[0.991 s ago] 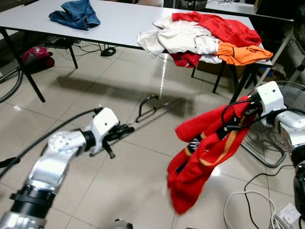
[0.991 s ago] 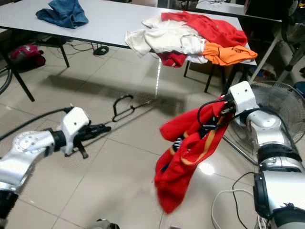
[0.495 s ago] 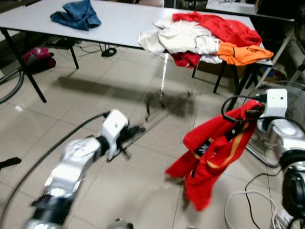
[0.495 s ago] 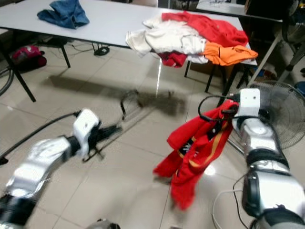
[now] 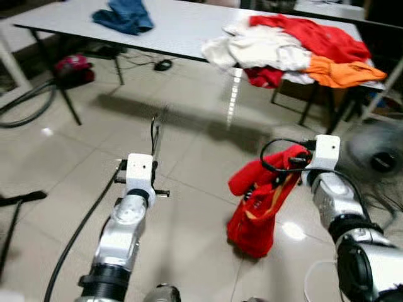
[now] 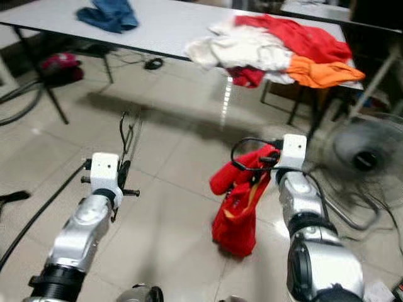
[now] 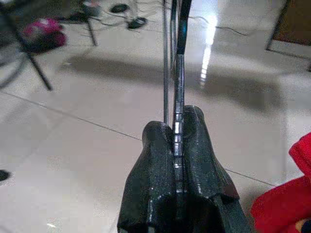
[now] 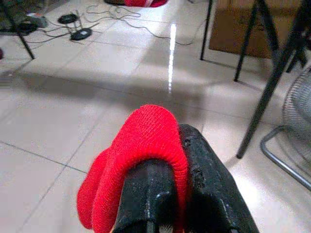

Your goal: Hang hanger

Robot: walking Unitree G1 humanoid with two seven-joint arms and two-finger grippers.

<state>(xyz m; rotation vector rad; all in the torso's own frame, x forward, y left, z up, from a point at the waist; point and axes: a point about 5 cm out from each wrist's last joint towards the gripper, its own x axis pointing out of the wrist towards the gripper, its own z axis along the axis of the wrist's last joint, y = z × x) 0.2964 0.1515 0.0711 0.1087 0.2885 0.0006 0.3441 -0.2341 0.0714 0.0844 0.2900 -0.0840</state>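
My left pincer [image 7: 176, 145] pinches hanger [image 7: 179, 58] thinly; it may twist. Right pincer [image 8: 167, 170] pinches garment [image 5: 261, 201]; fold could slip.

A room resembling a workroom or test space more than a furnished home is seen, floored in large glossy pale tiles [image 5: 189, 207] on which ceiling light is reflected. A long white folding table on black metal legs [image 5: 170, 28] is piled with loose garments, among them a crumpled blue denim piece [image 5: 124, 14], a heap of white and red clothing [image 5: 277, 44] and an orange top [image 5: 343, 70]. Black cables and plugs [image 8: 77, 30] are trailed across the floor beneath it, and a round wire-caged floor fan [image 6: 362, 154] is stood at the right.
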